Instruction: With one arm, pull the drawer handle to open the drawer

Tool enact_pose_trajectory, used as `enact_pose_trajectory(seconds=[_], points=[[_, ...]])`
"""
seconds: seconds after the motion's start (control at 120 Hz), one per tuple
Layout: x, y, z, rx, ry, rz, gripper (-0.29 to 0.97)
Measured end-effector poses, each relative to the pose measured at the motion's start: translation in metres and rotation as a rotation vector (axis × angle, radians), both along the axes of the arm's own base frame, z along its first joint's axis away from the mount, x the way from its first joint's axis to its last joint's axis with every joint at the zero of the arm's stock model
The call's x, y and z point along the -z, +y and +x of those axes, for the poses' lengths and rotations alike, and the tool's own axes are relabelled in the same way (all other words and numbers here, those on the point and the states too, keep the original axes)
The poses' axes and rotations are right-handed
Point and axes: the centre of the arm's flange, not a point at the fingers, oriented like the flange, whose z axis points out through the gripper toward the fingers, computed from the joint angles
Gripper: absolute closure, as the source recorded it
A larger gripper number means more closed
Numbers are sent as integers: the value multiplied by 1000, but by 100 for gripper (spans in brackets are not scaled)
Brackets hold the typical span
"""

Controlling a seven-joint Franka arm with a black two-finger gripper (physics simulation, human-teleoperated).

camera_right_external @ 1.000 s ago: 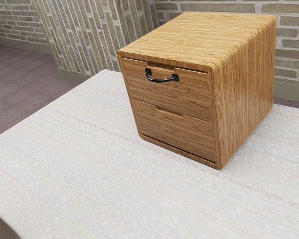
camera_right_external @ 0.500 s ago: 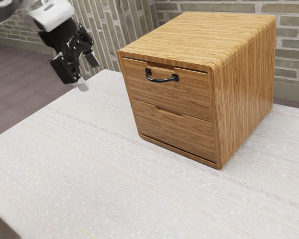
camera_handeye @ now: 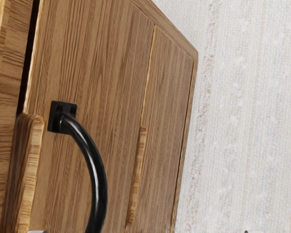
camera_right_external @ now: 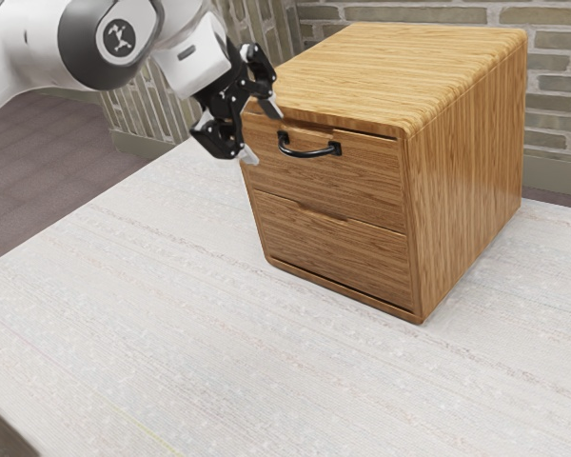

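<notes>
Squarely on the top drawer (camera_right_external: 347,186) of the cabinet (camera_right_external: 462,152), facing the arm: black handle (camera_right_external: 308,149), drawer seemingly shut. Just beside it, gripper (camera_right_external: 265,136) spread wide, empty, probably poised to straddle the bar

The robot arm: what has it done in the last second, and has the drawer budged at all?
The arm swung in from the exterior view's upper left, and its gripper now hangs open just beside the black handle of the top drawer, not gripping it. The drawer, the wooden cabinet and the table stayed as they were.
</notes>
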Motion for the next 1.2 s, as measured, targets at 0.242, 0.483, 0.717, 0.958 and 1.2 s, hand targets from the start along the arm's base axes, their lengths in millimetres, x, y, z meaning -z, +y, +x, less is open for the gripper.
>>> enact_pose_trajectory(seconds=[0.242,0.483,0.717,0.958,1.2], points=[[7,-7,11,71,-31,20,23],[17,-7,20,61,-37,1,24],[38,-5,35,45,-20,11,30],[46,-4,42,34,-26,15,44],[50,-3,43,29,-22,13,52]])
